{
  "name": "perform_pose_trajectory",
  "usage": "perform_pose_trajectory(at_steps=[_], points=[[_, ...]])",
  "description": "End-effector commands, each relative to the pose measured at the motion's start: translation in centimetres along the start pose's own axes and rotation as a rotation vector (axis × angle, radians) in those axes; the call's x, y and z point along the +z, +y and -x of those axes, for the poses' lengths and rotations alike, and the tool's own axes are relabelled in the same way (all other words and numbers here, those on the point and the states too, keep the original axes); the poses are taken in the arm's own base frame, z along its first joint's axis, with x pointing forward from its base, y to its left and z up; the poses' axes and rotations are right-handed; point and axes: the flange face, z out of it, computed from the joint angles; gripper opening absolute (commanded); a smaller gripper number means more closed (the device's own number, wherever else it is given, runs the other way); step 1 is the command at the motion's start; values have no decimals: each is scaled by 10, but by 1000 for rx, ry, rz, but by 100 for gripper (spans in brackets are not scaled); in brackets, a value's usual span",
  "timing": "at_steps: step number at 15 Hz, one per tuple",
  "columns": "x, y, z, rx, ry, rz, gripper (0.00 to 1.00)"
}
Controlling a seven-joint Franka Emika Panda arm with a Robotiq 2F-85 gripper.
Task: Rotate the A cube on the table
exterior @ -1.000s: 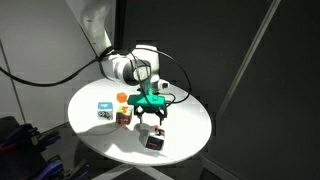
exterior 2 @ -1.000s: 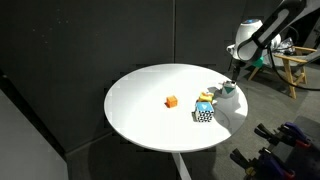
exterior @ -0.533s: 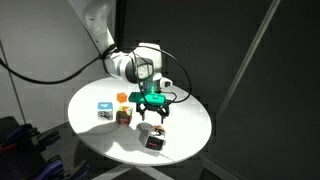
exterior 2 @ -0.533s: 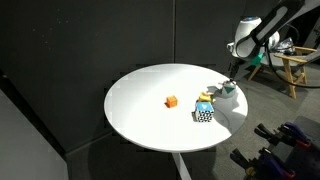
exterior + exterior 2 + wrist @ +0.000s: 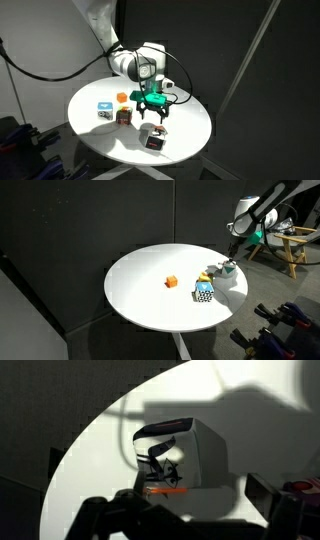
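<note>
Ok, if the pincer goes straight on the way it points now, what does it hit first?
Probably the A cube: the wrist view shows it straight ahead of the open pincer. Depth is unclear, so it might touch the table just beside the cube instead.

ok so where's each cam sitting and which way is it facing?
Exterior view: raised beside the table, looking down at the A cube; arm and open gripper show.
Exterior view: raised, looking down on the table; arm enters at upper right.
Wrist view: looks down between the fingers at the A cube.
Shared: both exterior views show table and arm.
</note>
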Motion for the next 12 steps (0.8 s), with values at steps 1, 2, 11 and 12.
perform_pose_trajectory(at_steps=[1,2,11,12], points=[[-1,14,-6,-3,3,-13,100],[1,17,-7,-2,5,-10,100],[24,24,-12,-38,-2,-23,100],[27,25,-12,-43,-4,-23,100]])
